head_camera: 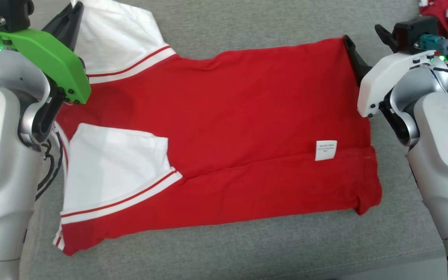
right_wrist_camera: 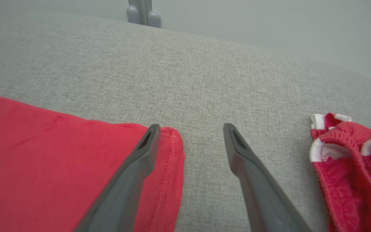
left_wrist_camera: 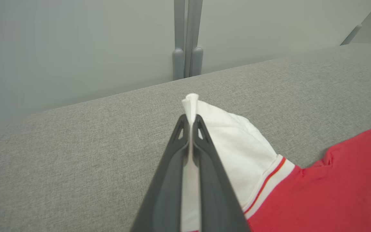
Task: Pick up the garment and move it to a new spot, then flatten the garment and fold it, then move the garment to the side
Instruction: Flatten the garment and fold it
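Note:
A red shirt (head_camera: 228, 116) with white sleeves lies spread on the grey cushioned surface (head_camera: 247, 249), a small white label on its lower right. One white sleeve (head_camera: 111, 171) is folded in over the body at the lower left. My left gripper (left_wrist_camera: 191, 120) is shut on the edge of the other white sleeve (left_wrist_camera: 233, 141) at the far left, a tuft of cloth poking out past the tips. My right gripper (right_wrist_camera: 190, 129) stands open at the shirt's far right corner (right_wrist_camera: 169, 141), one finger over the red hem, the other over bare cushion.
A second red and white garment (right_wrist_camera: 349, 154) lies bunched at the far right of the surface (head_camera: 447, 15). Behind the cushion's far edge stands a pale wall with a grey post (left_wrist_camera: 187, 38).

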{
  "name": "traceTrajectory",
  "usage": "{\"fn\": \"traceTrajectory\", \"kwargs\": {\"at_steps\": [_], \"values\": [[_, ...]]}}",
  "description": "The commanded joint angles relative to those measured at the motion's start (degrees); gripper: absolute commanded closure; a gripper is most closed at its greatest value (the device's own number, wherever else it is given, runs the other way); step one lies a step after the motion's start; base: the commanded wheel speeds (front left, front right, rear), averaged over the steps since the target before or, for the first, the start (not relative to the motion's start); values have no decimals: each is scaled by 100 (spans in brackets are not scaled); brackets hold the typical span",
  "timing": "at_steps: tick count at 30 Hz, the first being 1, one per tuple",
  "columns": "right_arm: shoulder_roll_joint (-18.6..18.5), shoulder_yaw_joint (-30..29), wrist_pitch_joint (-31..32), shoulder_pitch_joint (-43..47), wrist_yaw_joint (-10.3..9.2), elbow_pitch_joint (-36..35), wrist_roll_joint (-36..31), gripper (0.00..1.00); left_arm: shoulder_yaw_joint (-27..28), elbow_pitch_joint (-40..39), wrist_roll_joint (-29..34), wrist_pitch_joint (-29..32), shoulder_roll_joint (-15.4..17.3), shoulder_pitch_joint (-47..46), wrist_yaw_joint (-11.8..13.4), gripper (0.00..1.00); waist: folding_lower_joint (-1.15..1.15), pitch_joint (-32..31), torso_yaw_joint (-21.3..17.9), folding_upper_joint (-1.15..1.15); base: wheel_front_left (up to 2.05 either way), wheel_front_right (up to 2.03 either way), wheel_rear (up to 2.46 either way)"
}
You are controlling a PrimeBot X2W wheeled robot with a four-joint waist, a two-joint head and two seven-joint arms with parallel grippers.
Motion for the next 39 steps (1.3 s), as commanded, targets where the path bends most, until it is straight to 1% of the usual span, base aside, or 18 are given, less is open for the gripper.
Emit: {"fn": "traceTrajectory", "kwargs": {"at_steps": [1, 4, 6, 7, 9, 11, 12, 13, 17, 22, 26, 29, 32, 34, 39], "values": [[-102, 61, 95, -103, 0, 192, -50, 0, -17, -20, -32, -56, -16, 74, -16, 100, 0, -115, 296, 0, 0, 0, 0], [-187, 184, 306, -305, 0, 605, -88, 0, -60, -20, -69, -119, -36, 119, -29, 100, 0, -129, 384, 0, 0, 0, 0], [-177, 260, 381, -374, 0, 810, -18, 1, -74, -4, -92, -140, -46, 125, -33, 100, 0, -138, 417, 0, 0, 0, 0], [-189, 292, 426, -400, 0, 902, -11, 13, -80, 5, -99, -156, -50, 130, -34, 100, 0, -143, 429, 0, 0, 0, 0], [-193, 356, 489, -440, 0, 1078, 54, 51, -95, 24, -104, -181, -64, 133, -37, 100, 0, -158, 445, 0, 0, 0, 0], [-183, 408, 555, -453, 0, 1241, 102, 72, -97, 53, -122, -198, -66, 127, -39, 100, 0, -177, 450, 0, 0, 0, 0], [-182, 425, 549, -478, -1, 1291, 121, 88, -102, 60, -128, -227, -68, 127, -41, 100, 0, -190, 448, 0, 0, 0, 0], [-179, 422, 501, -504, -3, 1320, 137, 100, -108, 64, -130, -243, -70, 125, -43, 100, 0, -202, 444, 0, 0, 0, 0], [-168, 325, 98, -634, -4, 1369, 59, 100, -133, 105, -103, -348, -90, 102, -30, 100, 0, -284, 412, 0, 0, 0, 0], [-42, 113, -530, -722, -4, 1487, -119, 100, -109, 181, -142, -521, -146, 122, 3, 100, 0, -480, 366, 0, 0, 0, 0], [88, 68, -889, -482, -4, 1498, -67, 100, -110, 134, -219, -699, -165, 403, -9, 100, 0, -692, 371, 0, 0, 0, 0], [129, 24, -1187, -190, -4, 1381, 60, 100, -110, -47, -297, -854, -150, 760, -19, 100, 0, -836, 387, 0, 0, 0, 0], [134, -157, -1564, 272, -4, 1184, 71, 100, -69, -332, -388, -991, -146, 1364, 77, 100, 0, -999, 423, 0, 0, 0, 0], [203, -309, -1751, 653, -4, 997, 99, 100, -15, -610, -492, -1089, -157, 1795, 176, 100, 0, -1099, 462, 0, 0, 0, 0], [325, -736, -1952, 1625, -4, 354, 95, 100, 145, -1309, -645, -1294, -123, 2893, 498, 100, 0, -1296, 576, 0, 0, 0, 0]]}}
